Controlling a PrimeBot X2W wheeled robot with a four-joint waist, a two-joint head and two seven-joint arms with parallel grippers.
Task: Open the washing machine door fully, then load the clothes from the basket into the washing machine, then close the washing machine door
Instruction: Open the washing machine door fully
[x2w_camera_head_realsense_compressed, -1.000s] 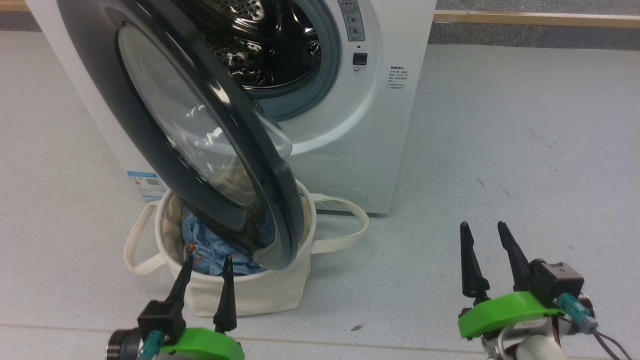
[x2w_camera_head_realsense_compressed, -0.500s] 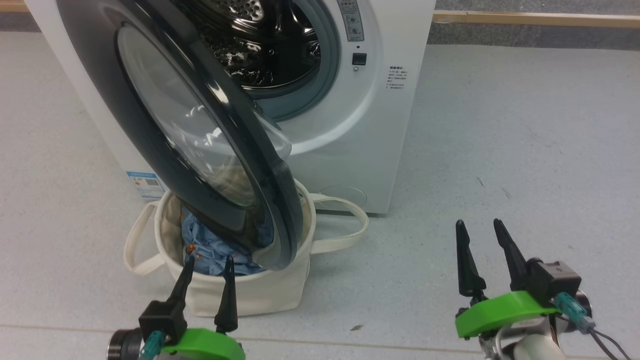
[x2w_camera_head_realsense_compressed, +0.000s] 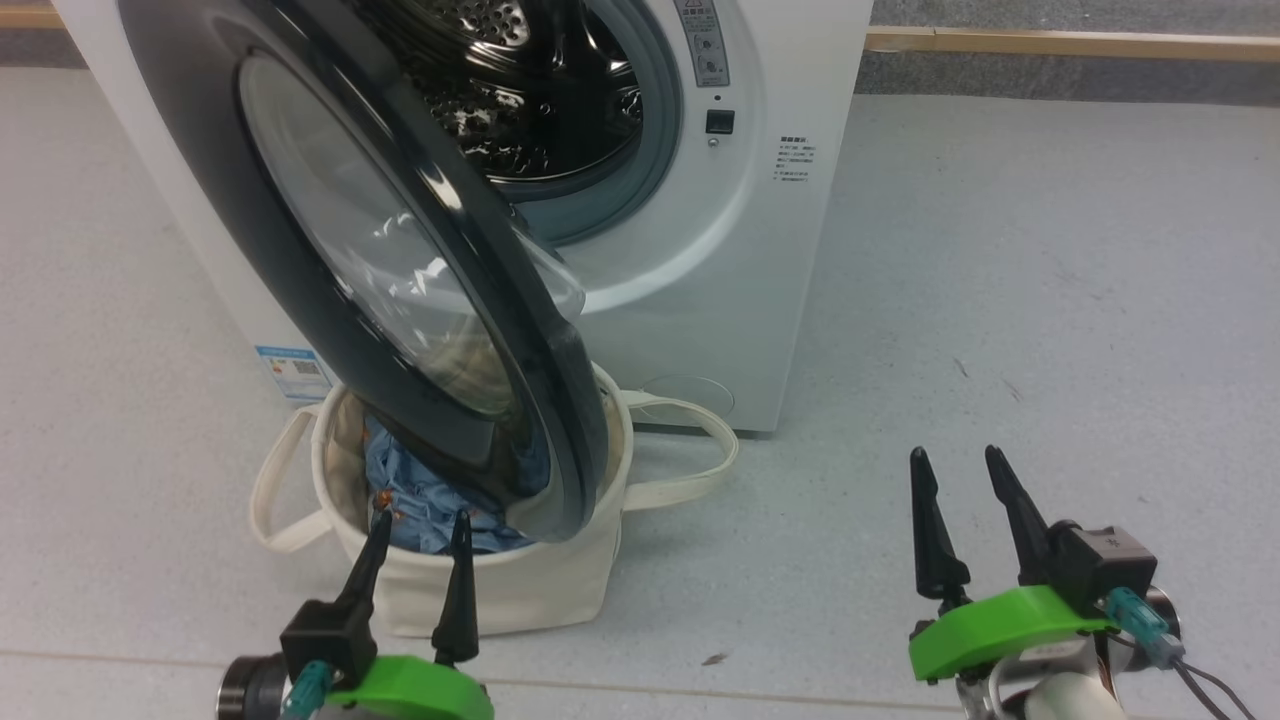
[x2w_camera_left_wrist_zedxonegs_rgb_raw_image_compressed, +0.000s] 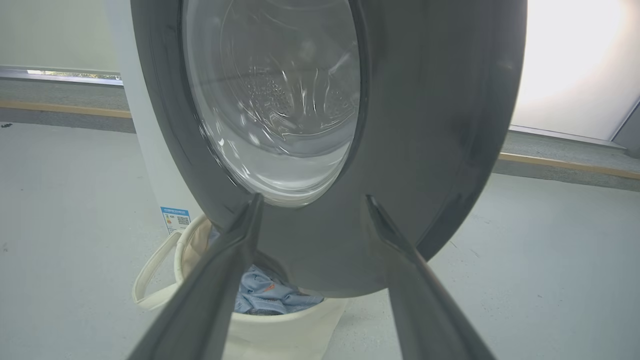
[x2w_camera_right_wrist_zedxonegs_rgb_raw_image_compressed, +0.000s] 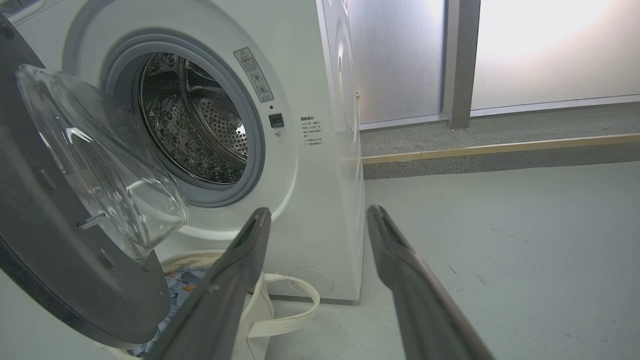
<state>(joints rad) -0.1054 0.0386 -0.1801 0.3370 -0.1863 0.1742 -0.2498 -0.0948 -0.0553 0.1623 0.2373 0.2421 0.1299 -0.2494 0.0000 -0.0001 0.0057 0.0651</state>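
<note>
The white washing machine (x2w_camera_head_realsense_compressed: 760, 250) stands at the back with its steel drum (x2w_camera_right_wrist_zedxonegs_rgb_raw_image_compressed: 200, 130) showing. Its black washing machine door (x2w_camera_head_realsense_compressed: 450, 440) is swung partway out, and its lower edge hangs over the cream basket (x2w_camera_head_realsense_compressed: 520, 590). Denim-blue clothes (x2w_camera_head_realsense_compressed: 420, 500) with small orange prints lie in the basket, partly hidden by the door. My left gripper (x2w_camera_head_realsense_compressed: 423, 518) is open just in front of the basket, facing the door (x2w_camera_left_wrist_zedxonegs_rgb_raw_image_compressed: 425, 125). Off to the right over bare floor, my right gripper (x2w_camera_head_realsense_compressed: 955, 455) is open and holds nothing.
The basket's loop handles (x2w_camera_head_realsense_compressed: 700, 450) lie out to both sides on the grey floor. A wooden strip (x2w_camera_head_realsense_compressed: 1080, 40) runs along the raised edge behind the machine. Open floor lies to the right of the machine.
My right gripper has drifted slightly to the left. The head view has shifted a little. The door, basket and left gripper keep their places.
</note>
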